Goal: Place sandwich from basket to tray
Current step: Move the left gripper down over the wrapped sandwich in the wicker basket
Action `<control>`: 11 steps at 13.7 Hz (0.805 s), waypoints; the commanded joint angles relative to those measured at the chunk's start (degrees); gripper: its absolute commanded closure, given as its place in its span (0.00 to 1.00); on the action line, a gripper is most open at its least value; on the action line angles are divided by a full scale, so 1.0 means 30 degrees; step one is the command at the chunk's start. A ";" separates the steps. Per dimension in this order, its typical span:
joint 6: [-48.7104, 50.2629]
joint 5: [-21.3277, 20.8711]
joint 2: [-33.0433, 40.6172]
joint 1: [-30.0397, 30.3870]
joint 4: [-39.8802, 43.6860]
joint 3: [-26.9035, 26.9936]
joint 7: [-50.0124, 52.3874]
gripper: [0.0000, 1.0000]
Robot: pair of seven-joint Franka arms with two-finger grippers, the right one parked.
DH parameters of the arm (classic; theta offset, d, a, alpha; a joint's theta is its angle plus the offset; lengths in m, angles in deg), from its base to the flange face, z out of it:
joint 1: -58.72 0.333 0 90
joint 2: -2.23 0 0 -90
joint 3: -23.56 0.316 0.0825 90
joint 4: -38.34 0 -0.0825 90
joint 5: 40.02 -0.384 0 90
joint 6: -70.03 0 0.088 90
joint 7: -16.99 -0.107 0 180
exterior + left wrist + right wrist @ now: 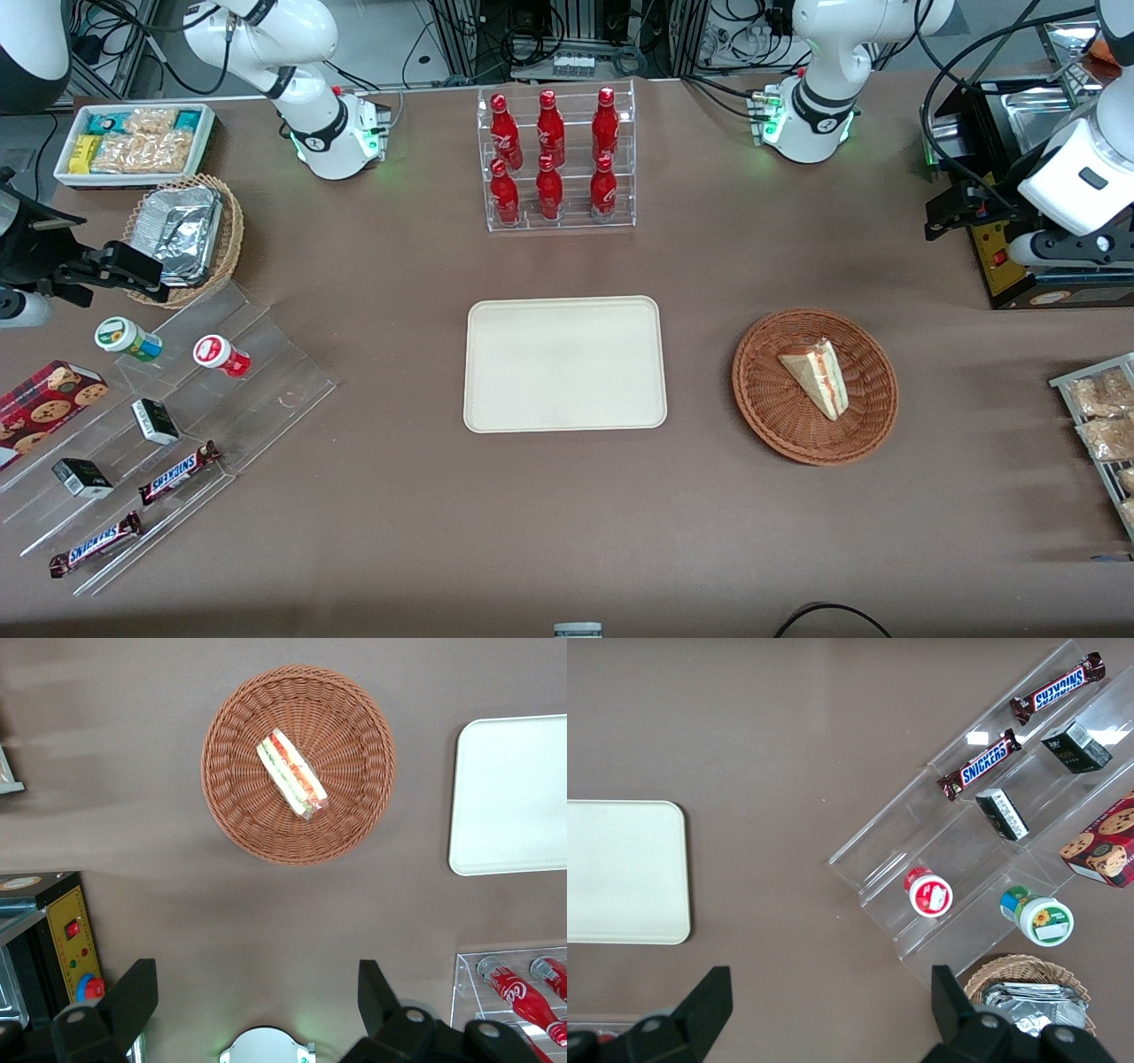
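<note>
One sandwich (291, 773) lies in one basket (232, 780); one tray (514, 797) bare; tool (257, 1005) spread apart, high above.

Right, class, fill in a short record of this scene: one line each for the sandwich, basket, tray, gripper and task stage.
sandwich: triangular wedge lying inside the basket, filling edge showing
basket: round reddish-brown wicker, on the table beside the tray, toward the working arm's end
tray: cream rectangular, nothing on it, nearer the front camera than the bottle rack
gripper: left arm's gripper open, raised clear of the basket, holding nothing
task stage: sandwich not yet picked up
</note>
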 commanded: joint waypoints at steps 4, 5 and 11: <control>0.0181 -0.1034 -0.0609 -0.0057 0.0051 0.0194 0.0541 0.00; -0.0547 -0.1215 -0.0757 -0.0028 -0.0446 0.0194 0.1704 0.00; -0.9094 -0.0340 -0.0992 -0.0261 -0.6769 0.0077 1.1081 0.00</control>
